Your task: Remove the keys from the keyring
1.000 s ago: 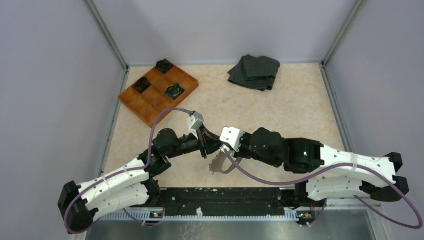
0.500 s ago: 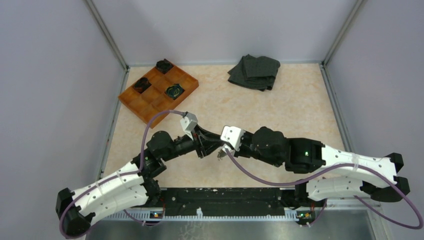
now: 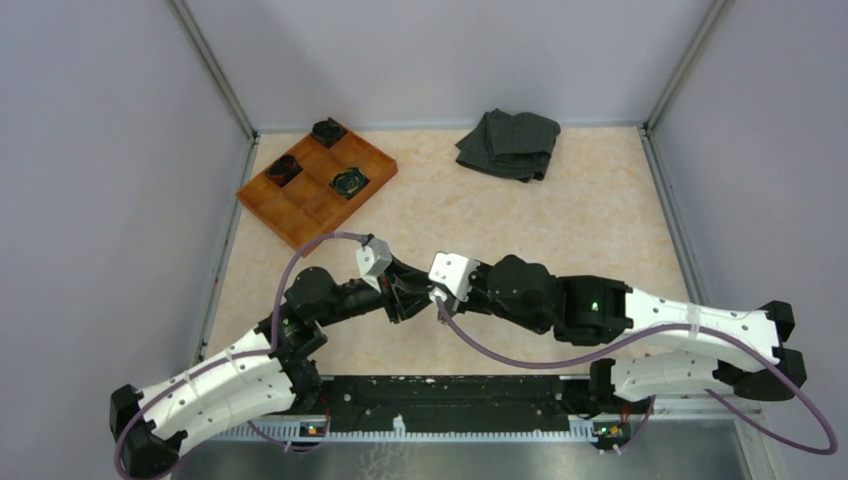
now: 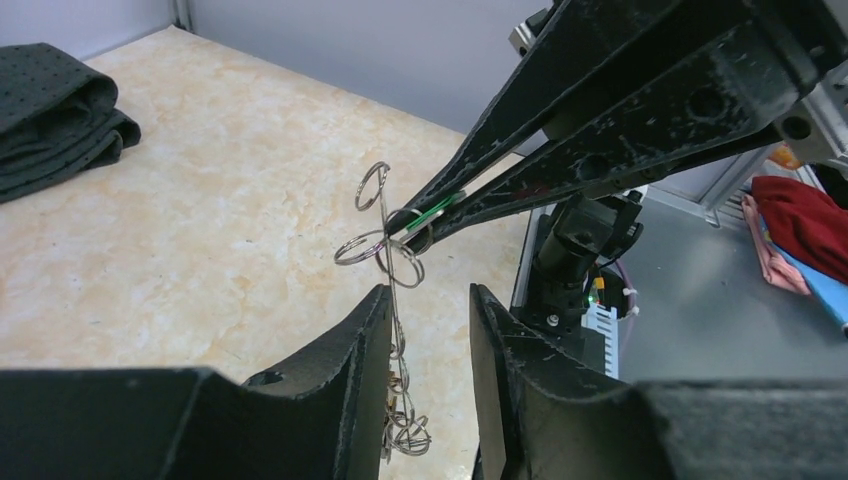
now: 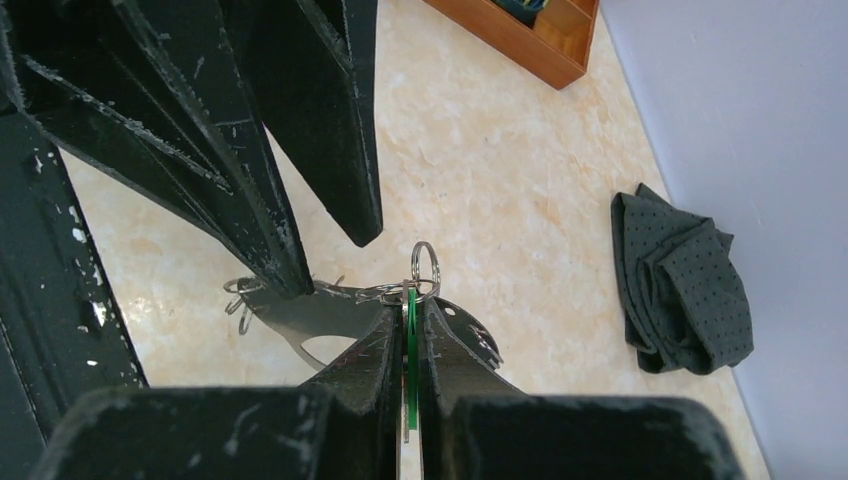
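Soft, even light from above keeps the pale surface (image 3: 560, 230) bright, with only faint diffuse shadows under the arms (image 3: 640, 320); the top view is sharp, while in both wrist views the black fingers (image 4: 340, 400) nearest the lens look slightly soft and dark.

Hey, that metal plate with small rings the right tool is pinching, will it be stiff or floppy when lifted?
Probably stiff: the keyring is a flat metal plate with small rings along its edge, dangling below the right tool. Likely light, since a fingertip pinch holds it.
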`<state>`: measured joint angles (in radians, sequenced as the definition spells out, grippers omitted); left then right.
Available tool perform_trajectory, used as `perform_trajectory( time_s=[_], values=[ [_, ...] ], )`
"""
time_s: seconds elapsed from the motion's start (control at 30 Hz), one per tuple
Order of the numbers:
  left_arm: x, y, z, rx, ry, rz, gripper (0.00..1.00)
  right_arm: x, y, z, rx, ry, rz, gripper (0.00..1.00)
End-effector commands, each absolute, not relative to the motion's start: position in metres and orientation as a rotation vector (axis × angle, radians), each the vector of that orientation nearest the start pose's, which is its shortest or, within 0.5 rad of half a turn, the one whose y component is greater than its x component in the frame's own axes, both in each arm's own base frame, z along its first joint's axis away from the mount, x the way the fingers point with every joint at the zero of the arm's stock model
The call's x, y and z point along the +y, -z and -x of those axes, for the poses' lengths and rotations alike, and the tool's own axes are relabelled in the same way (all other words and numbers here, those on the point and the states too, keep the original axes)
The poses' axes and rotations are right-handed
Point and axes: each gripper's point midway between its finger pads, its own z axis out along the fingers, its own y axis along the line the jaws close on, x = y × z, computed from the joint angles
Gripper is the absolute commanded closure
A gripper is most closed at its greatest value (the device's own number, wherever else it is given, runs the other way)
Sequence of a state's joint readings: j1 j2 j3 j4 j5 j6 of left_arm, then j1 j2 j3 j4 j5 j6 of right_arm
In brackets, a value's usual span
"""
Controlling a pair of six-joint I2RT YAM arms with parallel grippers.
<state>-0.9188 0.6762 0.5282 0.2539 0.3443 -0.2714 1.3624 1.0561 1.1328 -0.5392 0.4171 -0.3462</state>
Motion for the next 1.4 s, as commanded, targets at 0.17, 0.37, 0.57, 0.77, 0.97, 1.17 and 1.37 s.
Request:
perform_trajectory(
  time_s=[0.17, 0.37, 0.57, 0.77, 0.97, 1.17, 1.37],
  values=[
    [-0.29, -0.298, -0.136, 1.254, 1.113, -0.83, 0.6, 0.299, -0.316, -0.161, 1.523, -0.234, 1.182, 1.0],
    [-0.287, -0.291, -0.151, 1.253, 0.997, -0.803, 0.63, 0.301, -0.317, -0.163, 1.529, -0.226, 1.172, 1.0],
    [-0.286, -0.294, -0.149, 1.144, 0.961, -0.794, 0.63, 0.303, -0.32, -0.166, 1.538, -0.226, 1.16, 1.0],
    [-0.286, -0.298, -0.148, 1.06, 0.898, -0.818, 0.63, 0.302, -0.322, -0.169, 1.556, -0.212, 1.145, 1.0],
    [-0.29, -0.301, -0.149, 1.038, 0.878, -0.819, 0.63, 0.302, -0.324, -0.171, 1.563, -0.208, 1.125, 1.0],
    [-0.292, -0.303, -0.156, 1.051, 0.857, -0.797, 0.67, 0.304, -0.322, -0.17, 1.572, -0.215, 1.13, 1.0],
    [-0.289, -0.306, -0.16, 1.053, 0.846, -0.763, 0.69, 0.305, -0.322, -0.168, 1.581, -0.229, 1.137, 1.0]
  ],
)
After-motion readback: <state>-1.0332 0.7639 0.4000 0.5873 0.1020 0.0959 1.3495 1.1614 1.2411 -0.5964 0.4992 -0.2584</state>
